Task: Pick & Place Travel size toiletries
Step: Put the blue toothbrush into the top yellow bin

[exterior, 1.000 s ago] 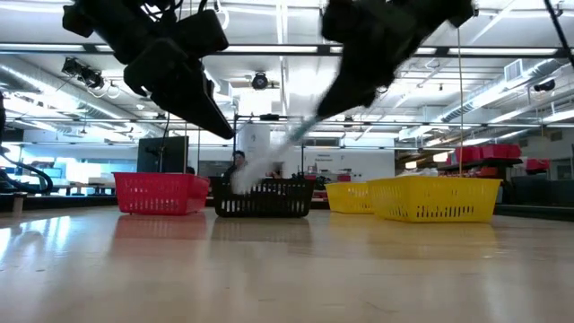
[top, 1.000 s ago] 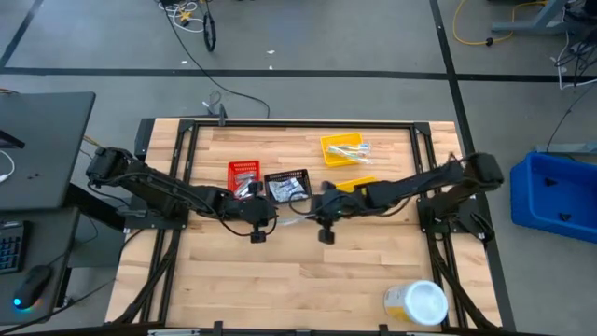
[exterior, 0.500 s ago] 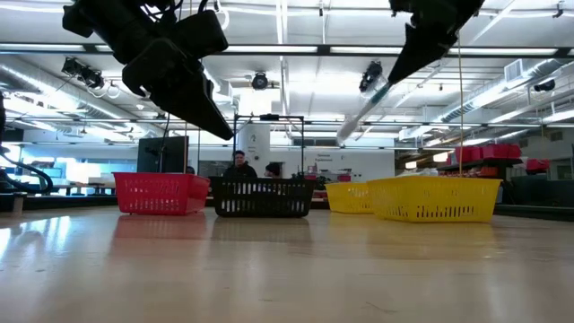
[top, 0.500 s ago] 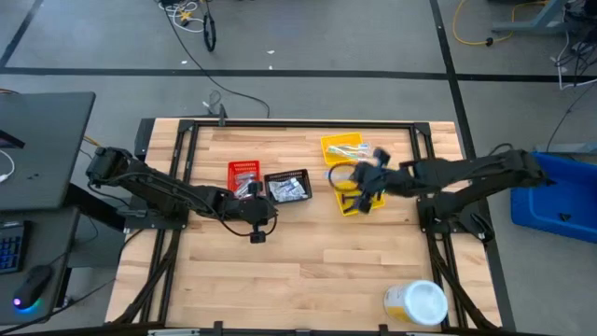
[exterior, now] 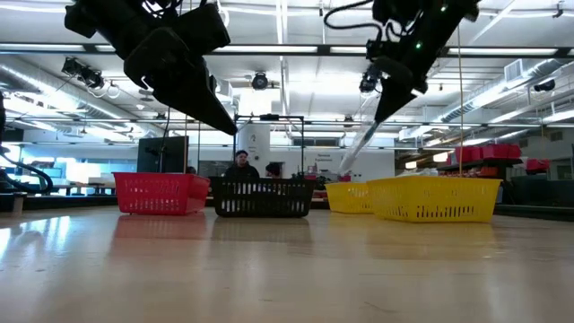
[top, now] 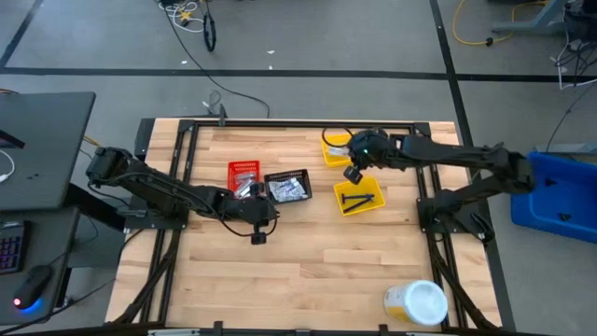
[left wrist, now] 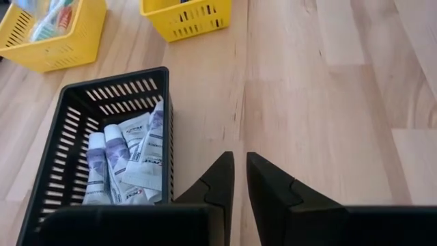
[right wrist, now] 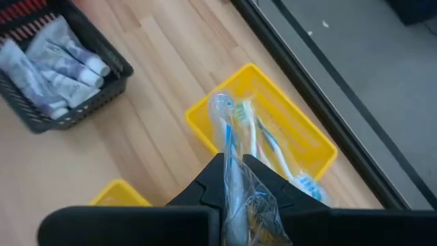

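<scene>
A: From above, where is the toothbrush?

B: The right gripper (top: 354, 173) hangs over the table's far side, between the far yellow bin (top: 334, 149) and the near yellow bin (top: 362, 199). The brush itself is too small to make out there. The left gripper (top: 256, 221) waits in front of the red bin (top: 243, 175) and the black bin (top: 287, 185).

A: And from table height?

B: There the toothbrush (exterior: 357, 144) slants down out of the right gripper (exterior: 387, 94), well clear of the tabletop, above the yellow bins (exterior: 436, 198). It is pinched at one end, so most of its length hangs free. I judge it very light and stiff, though it could pivot in the grip.

A: The left wrist camera?

B: The left fingers (left wrist: 220, 183) are nearly together with a narrow gap and nothing between them. Beside them sits the black bin (left wrist: 75, 130), holding small tubes (left wrist: 116, 160): soft, squashy, best pinched across the middle.

A: The right wrist camera?

B: The right fingers (right wrist: 270, 181) are clamped on the toothbrush (right wrist: 229, 154), which is sealed in a clear wrapper (right wrist: 256, 201). That film looks slippery and crinkly, so grip the handle through it. Its tip points at the far yellow bin (right wrist: 311, 140), which already holds other toothbrushes (right wrist: 273, 147).
</scene>
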`<state>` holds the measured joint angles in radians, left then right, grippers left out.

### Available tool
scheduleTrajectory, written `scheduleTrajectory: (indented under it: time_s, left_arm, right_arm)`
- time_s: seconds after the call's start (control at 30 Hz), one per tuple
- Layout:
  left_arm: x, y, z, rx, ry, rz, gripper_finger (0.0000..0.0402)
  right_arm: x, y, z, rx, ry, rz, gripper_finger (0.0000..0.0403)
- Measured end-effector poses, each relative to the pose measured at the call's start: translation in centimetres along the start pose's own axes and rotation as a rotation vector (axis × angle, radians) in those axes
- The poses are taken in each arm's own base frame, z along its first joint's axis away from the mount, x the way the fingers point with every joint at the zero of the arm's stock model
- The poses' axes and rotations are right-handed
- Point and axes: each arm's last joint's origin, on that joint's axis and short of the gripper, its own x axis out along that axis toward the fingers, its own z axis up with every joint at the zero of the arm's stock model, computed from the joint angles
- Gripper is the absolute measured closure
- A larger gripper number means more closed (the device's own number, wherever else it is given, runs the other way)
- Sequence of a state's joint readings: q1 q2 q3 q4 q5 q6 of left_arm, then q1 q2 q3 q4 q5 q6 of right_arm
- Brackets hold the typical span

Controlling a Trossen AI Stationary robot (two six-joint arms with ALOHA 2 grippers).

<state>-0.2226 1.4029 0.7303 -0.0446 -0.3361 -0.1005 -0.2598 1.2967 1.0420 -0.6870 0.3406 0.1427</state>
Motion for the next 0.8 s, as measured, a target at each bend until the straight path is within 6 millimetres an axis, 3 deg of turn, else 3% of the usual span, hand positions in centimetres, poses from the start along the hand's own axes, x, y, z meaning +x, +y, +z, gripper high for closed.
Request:
scheduleTrajectory:
  time_s: [0.5, 0.8]
  left_arm:
    - [0.0, 0.0, 0.0, 0.007, -0.001, 0.000, 0.0356]
    - [0.0, 0.0, 0.0, 0.007, -0.001, -0.001, 0.0356]
  right_arm:
    - [5.2, -2.8, 0.6, 0.058, 0.082, 0.004, 0.0367]
    - [6.4, -4.1, 0.4, 0.071, 0.122, 0.032, 0.0359]
